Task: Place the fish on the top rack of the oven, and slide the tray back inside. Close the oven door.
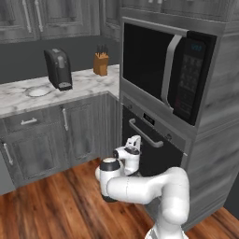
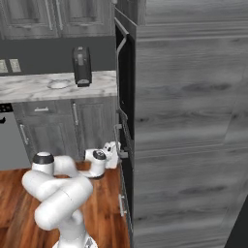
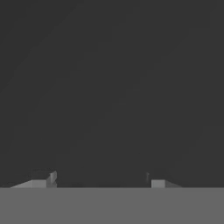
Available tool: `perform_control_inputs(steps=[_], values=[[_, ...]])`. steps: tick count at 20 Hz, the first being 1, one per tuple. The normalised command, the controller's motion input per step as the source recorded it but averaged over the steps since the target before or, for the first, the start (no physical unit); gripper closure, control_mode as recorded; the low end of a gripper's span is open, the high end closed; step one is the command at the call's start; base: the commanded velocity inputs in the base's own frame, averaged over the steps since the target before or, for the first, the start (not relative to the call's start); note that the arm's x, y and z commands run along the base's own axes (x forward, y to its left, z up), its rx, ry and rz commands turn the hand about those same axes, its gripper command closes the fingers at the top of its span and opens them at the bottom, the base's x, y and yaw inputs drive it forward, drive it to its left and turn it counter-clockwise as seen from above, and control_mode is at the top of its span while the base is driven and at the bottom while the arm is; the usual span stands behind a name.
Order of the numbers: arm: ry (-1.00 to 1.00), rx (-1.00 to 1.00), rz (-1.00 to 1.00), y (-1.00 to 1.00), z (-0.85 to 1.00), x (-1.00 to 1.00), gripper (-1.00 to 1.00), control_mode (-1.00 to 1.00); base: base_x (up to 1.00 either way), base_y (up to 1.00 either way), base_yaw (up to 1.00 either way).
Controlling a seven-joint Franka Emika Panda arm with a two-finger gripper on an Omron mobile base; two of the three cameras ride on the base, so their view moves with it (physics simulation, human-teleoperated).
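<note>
The oven point(image 1: 151, 140) sits low in a tall cabinet column, directly beneath the microwave point(image 1: 165, 70). Its oven door point(image 1: 154, 151) stands shut, the handle point(image 1: 145, 133) running across its upper part. The gripper point(image 1: 135, 140) sits just in front of that door, below the handle's left end (whether it touches the panel I cannot tell). To the left, the bench point(image 1: 28, 100) carries a coffee machine point(image 1: 58, 69) and, nearer the column, a knife block point(image 1: 101, 63). Drawers and cupboards lie under the bench.

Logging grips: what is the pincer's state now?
Pincer: open, fingers apart, holding nothing, right at the dark oven door.
</note>
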Motion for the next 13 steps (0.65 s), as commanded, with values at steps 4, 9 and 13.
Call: perform_control_inputs(steps=[4, 9, 13], values=[[0.00, 0.00, -0.15, -1.00, -0.23, 0.38, -1.00, -1.00, 0.00, 0.00, 0.00], [0.00, 0.00, -0.11, -1.00, -0.73, 0.01, -1.00, -1.00, 0.00, 0.00, 0.00], [0.01, 0.04, -0.03, -0.75, -0.57, -0.05, -1.00, -1.00, 0.00, 0.00, 0.00]])
